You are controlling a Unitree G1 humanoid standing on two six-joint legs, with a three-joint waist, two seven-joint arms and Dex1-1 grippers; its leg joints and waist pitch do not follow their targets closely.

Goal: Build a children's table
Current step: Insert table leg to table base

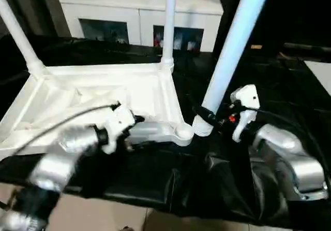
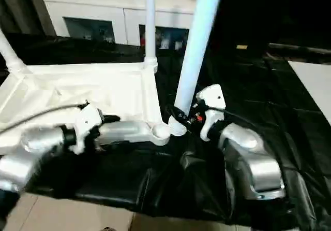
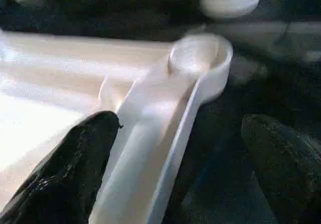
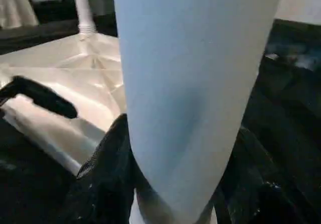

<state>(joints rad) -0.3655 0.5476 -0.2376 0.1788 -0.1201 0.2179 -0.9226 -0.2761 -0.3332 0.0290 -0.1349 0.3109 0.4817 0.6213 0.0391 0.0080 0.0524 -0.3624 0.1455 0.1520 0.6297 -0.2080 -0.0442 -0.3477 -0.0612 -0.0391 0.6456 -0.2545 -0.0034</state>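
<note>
Beside the tabletop (image 1: 103,94), right gripper (image 4: 175,184) clamps 1 leg (image 1: 230,49); left gripper (image 3: 185,174) gapes wide.

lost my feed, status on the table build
Right gripper clamped on loose leg. Left gripper open at tabletop rim. Near corner socket empty, unobstructed.

The white plastic tabletop (image 1: 103,104) is laid upside down on the black-draped surface (image 1: 269,91), close to its near edge, with the ribbed underside turned up. Two white tapered legs are seen standing upright in the far corner sockets: one (image 1: 15,31) at the far left corner, leaning slightly outward, and one (image 1: 169,24) at the far right corner. The near right corner socket (image 3: 198,56) is seen open and unfilled. A third leg (image 1: 232,49) is held just beside that socket, tilted, its lower end (image 1: 202,125) in the air beside the tabletop's corner.
</note>
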